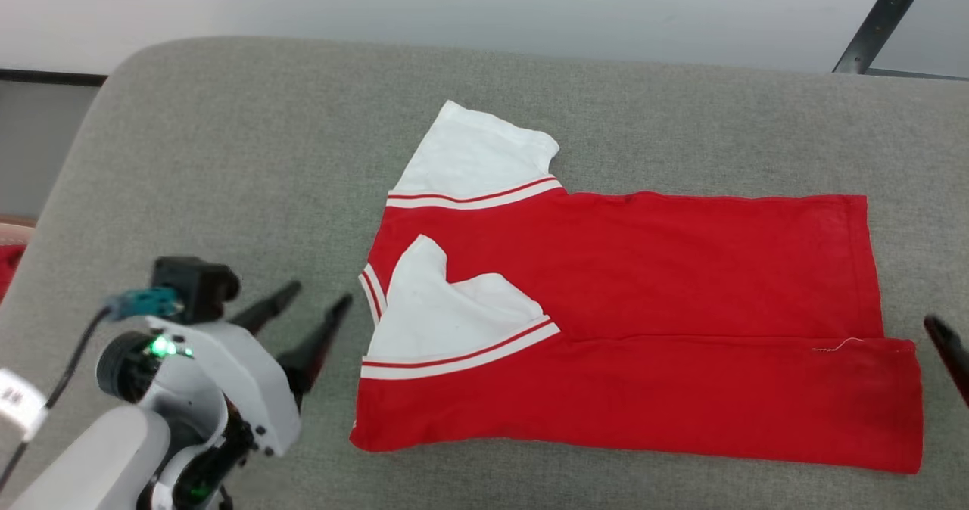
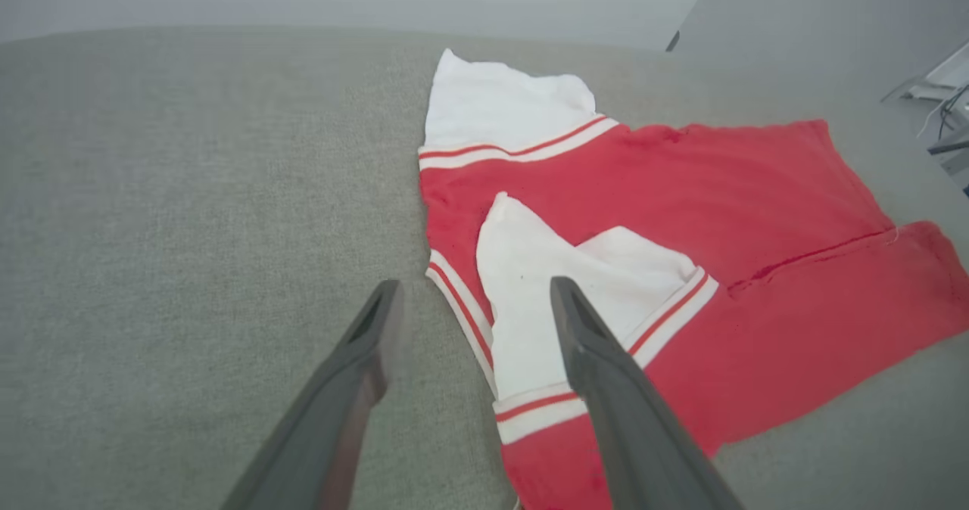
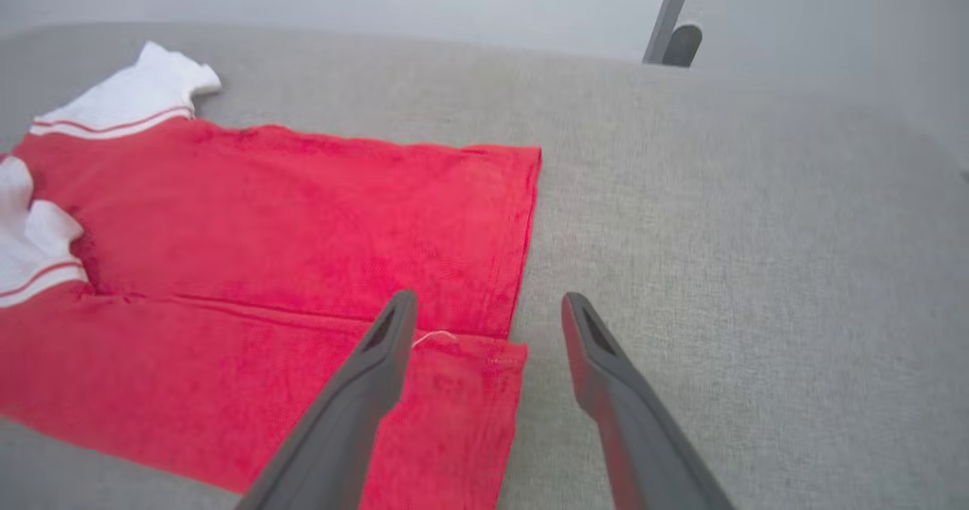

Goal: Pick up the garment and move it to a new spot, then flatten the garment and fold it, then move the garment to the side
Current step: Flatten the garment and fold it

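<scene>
Nearest, the left gripper hovers with fingers spread, just beside the collar end of the shirt. The right gripper, spread too, hangs at the hem. That shirt lies flat on the grey cushion, near edge already folded over, so both ends look staged for the next fold.

Padded table covered in grey woven cloth, rounded at the far left corner. Carrying one garment, red with white double-stripe trim, laid flat right of centre. Folded lengthwise, the near red strip lapped over the body. Far sleeve spread white on the grey cloth; near sleeve turned in over the red. Hem toward the right, with a loose white thread at the fold line.
</scene>
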